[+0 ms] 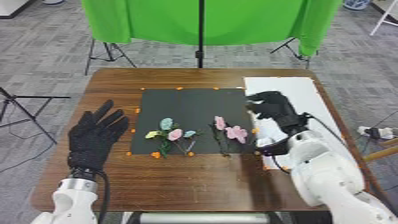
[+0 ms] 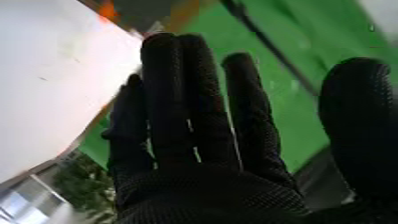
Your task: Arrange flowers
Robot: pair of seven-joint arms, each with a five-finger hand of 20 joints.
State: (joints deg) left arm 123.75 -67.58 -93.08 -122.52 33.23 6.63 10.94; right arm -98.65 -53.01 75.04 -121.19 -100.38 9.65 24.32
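My right hand (image 1: 274, 107) is over the left edge of the white sheet, beside the dark mat, its fingers open. In the right wrist view the right hand (image 2: 209, 125) has straight fingers with the thumb apart, holding nothing. My left hand (image 1: 96, 137) rests open at the table's left side. On the mat's lower left lie a blue flower (image 1: 166, 123), a yellow-green flower (image 1: 152, 134), a pink bud (image 1: 175, 134) and a small light-blue flower (image 1: 190, 133). Right of them lie a slim pink flower (image 1: 219, 123) and a wider pink flower (image 1: 236, 134), stems toward the robot.
The dark mat (image 1: 195, 105) covers the middle of the brown table (image 1: 204, 185), with orange marks around its edges. A white sheet (image 1: 306, 95) lies along the right side. Beyond the far edge stand a green cloth (image 1: 160, 22) and thin black stands.
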